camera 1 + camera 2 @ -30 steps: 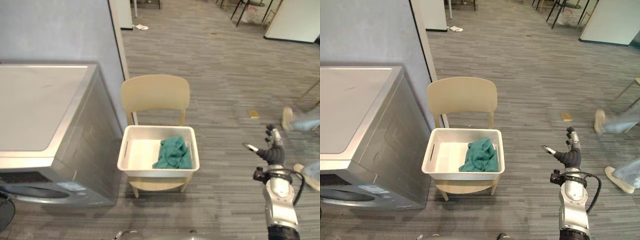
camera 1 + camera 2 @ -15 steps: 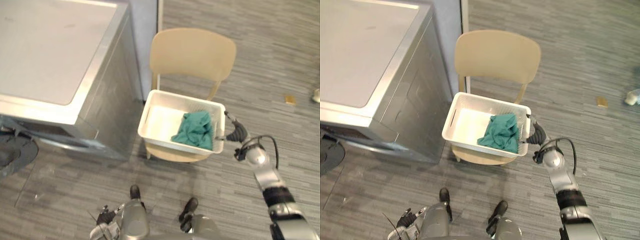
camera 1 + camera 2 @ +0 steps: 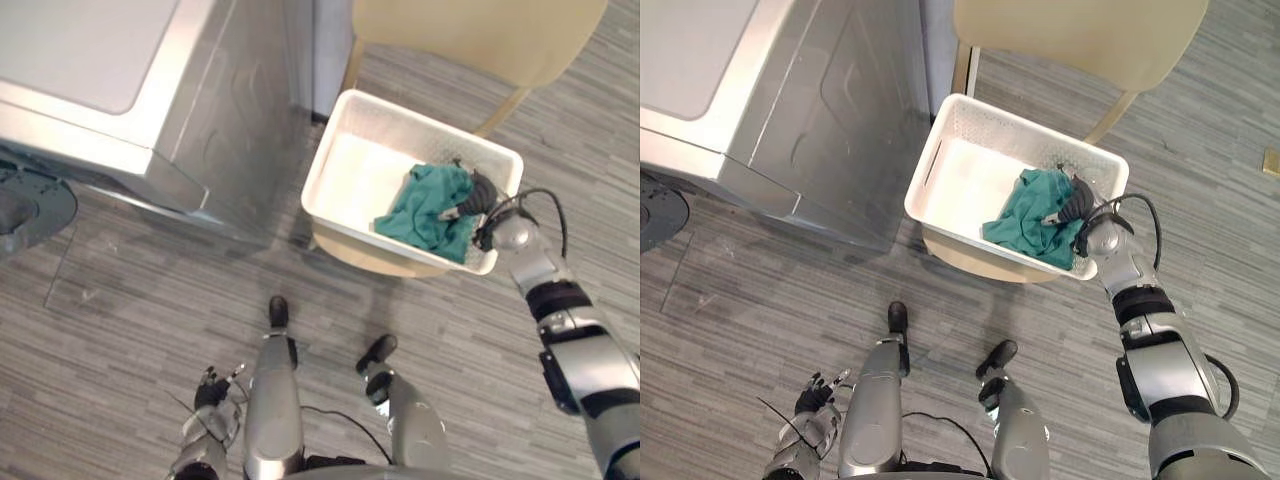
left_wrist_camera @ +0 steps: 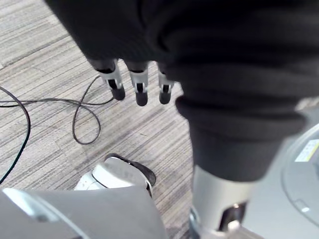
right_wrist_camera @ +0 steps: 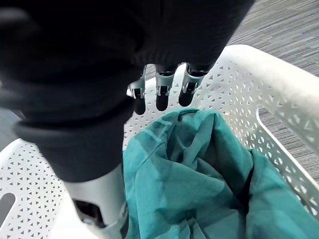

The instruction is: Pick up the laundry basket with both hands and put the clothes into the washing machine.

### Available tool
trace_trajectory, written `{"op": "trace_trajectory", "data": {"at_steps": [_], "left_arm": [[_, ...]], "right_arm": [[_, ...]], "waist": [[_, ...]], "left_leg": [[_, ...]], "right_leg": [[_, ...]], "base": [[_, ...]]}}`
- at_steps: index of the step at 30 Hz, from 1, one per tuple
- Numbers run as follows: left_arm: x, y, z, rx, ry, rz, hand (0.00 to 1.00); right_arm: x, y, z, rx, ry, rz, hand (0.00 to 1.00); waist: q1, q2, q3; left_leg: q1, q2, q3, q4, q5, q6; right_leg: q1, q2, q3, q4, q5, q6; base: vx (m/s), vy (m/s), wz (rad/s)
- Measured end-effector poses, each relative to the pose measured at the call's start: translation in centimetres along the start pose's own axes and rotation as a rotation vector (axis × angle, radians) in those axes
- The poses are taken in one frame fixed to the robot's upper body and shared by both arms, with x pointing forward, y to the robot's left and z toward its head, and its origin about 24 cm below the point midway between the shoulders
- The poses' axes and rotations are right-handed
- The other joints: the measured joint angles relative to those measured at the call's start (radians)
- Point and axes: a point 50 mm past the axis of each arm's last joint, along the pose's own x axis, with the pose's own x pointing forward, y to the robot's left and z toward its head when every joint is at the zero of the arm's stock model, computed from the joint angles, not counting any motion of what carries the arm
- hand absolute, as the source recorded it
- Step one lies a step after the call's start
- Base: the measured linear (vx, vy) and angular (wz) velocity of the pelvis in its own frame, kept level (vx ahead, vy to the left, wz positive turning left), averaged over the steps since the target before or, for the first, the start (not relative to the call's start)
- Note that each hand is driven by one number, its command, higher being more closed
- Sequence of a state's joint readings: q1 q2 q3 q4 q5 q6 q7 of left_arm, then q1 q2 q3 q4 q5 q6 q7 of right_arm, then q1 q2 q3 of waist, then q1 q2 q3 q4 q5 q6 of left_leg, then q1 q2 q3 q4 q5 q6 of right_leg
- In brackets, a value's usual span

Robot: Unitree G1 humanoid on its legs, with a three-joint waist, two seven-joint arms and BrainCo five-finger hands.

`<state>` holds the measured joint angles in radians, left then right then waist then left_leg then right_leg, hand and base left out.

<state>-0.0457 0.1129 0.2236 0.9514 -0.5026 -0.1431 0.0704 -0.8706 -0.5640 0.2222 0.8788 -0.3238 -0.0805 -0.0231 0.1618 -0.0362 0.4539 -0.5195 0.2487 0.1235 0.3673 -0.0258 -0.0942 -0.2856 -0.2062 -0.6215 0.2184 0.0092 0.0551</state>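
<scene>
Your white perforated plastic laundry basket [image 3: 358, 178] sits on the seat of the beige wooden chair [image 3: 480, 35], just right of the silver-grey washing machine [image 3: 100, 70], probably so the carry is short. The crumpled teal cloth [image 3: 425, 205] lies in its right half. Your right robot hand [image 3: 478, 193] hovers inside the right rim, just above the cloth, with its fingers [image 5: 158, 84] loosely extended and holding nothing. Your left robot hand [image 3: 810, 395] hangs relaxed and empty near the floor, well apart from the basket, so the two-handed lift looks not yet begun.
</scene>
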Motion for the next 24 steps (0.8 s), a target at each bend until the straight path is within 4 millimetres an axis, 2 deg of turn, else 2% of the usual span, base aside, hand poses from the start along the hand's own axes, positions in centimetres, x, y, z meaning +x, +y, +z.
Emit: {"op": "trace_trajectory", "data": {"at_steps": [4, 6, 9, 11, 13, 15, 18, 19, 24], "left_arm": [[0.4, -1.8, 1.3, -0.023, -0.051, -0.052, 0.00], [0.5, -2.5, 2.1, -0.029, -0.079, -0.074, 0.00], [0.2, -5.0, 3.9, -0.101, -0.160, -0.154, 0.00], [0.0, -5.9, 4.8, -0.115, -0.200, -0.189, 0.00], [-0.6, -7.1, 6.2, -0.145, -0.266, -0.244, 0.00], [-1.2, -8.2, 7.7, -0.173, -0.327, -0.298, 0.00], [-1.8, -9.0, 8.6, -0.182, -0.371, -0.337, 0.00], [-2.1, -9.6, 9.1, -0.187, -0.399, -0.366, 0.00], [-2.9, -10.5, 10.0, -0.218, -0.442, -0.410, 0.00]], "right_arm": [[0.3, -1.2, -1.1, -0.047, 0.065, -0.004, 0.00], [0.4, -1.2, -0.8, -0.079, 0.061, 0.004, 0.00], [0.7, -2.1, -0.5, -0.146, 0.059, -0.004, 0.00], [0.8, -2.4, -0.4, -0.163, 0.055, -0.013, 0.00], [1.0, -3.2, 0.1, -0.200, 0.041, -0.037, 0.00], [1.2, -4.9, 0.9, -0.253, 0.021, -0.079, 0.00], [1.3, -6.4, 1.3, -0.281, 0.011, -0.118, 0.00], [1.4, -7.5, 1.9, -0.282, -0.003, -0.151, 1.00], [1.6, -9.9, 3.0, -0.280, -0.008, -0.228, 1.00]], "waist": [[0.019, 0.016, 0.016], [0.018, 0.017, 0.022], [0.017, 0.032, 0.032], [0.017, 0.032, 0.032], [0.016, 0.034, 0.034], [0.014, 0.035, 0.036], [0.010, 0.035, 0.036], [0.007, 0.035, 0.036], [-0.003, 0.036, 0.037]], "left_leg": [[-0.067, -0.002, -0.019, 0.031, 0.003, 0.005], [-0.102, -0.002, -0.027, 0.039, 0.006, 0.008], [-0.186, -0.008, -0.043, 0.050, 0.021, 0.015], [-0.216, -0.012, -0.047, 0.047, 0.028, 0.012], [-0.259, -0.023, -0.055, 0.027, 0.055, 0.012], [-0.298, -0.035, -0.056, 0.003, 0.084, 0.011], [-0.325, -0.049, -0.056, -0.014, 0.103, 0.010], [-0.348, -0.055, -0.055, -0.020, 0.111, 0.011], [-0.381, -0.058, -0.035, -0.018, 0.120, 0.009]], "right_leg": [[-0.071, -0.026, -0.006, 0.085, -0.033, -0.008], [-0.109, -0.041, -0.012, 0.124, -0.049, -0.014], [-0.193, -0.079, -0.033, 0.206, -0.078, -0.025], [-0.224, -0.093, -0.042, 0.229, -0.092, -0.025], [-0.272, -0.118, -0.062, 0.272, -0.106, -0.036], [-0.321, -0.151, -0.086, 0.321, -0.128, -0.046], [-0.362, -0.180, -0.094, 0.363, -0.145, -0.054], [-0.392, -0.195, -0.095, 0.386, -0.155, -0.057], [-0.438, -0.233, -0.096, 0.450, -0.186, -0.065]], "base": [[-0.09, 0.013, 0.06], [-0.10, -0.017, 0.10], [-0.08, -0.021, 0.15], [-0.06, -0.006, 0.18], [-0.02, -0.014, 0.27], [0.01, -0.025, 0.28], [0.01, -0.026, 0.20], [0.02, -0.056, 0.13], [0.03, -0.072, 0.13]]}}
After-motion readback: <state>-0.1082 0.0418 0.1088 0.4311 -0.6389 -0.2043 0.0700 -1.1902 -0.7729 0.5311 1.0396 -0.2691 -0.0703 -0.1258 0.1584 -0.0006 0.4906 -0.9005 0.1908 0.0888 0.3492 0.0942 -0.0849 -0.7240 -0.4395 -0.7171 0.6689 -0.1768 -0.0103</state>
